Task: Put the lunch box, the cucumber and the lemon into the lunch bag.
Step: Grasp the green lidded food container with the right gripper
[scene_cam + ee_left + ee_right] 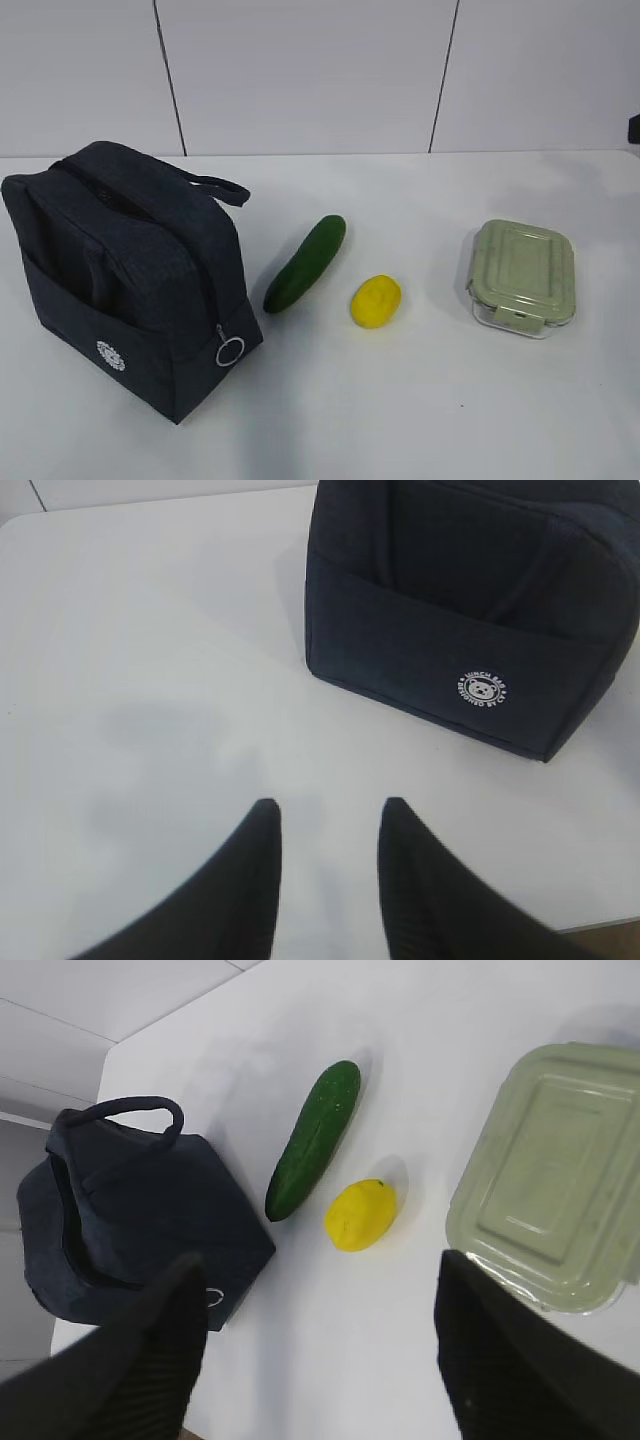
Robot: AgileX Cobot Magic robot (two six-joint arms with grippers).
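The navy lunch bag (125, 275) stands at the left of the white table, with its silver ring pull (229, 350) hanging at the front corner. The dark green cucumber (305, 263) lies beside it. The yellow lemon (376, 301) lies right of the cucumber. The lunch box (524, 276) with its sage-green lid sits at the right. Only the tip of my right gripper shows in the exterior view. My left gripper (328, 810) is open and empty above bare table, short of the bag (470, 610). My right gripper (318, 1260) is wide open and empty, high above the lemon (361, 1215), cucumber (314, 1138), lunch box (550, 1175) and bag (130, 1220).
A white panelled wall stands behind the table (400, 400). The table's front edge shows at the lower right of the left wrist view (600, 925). The dark tip of my right gripper shows at the far right edge of the exterior view.
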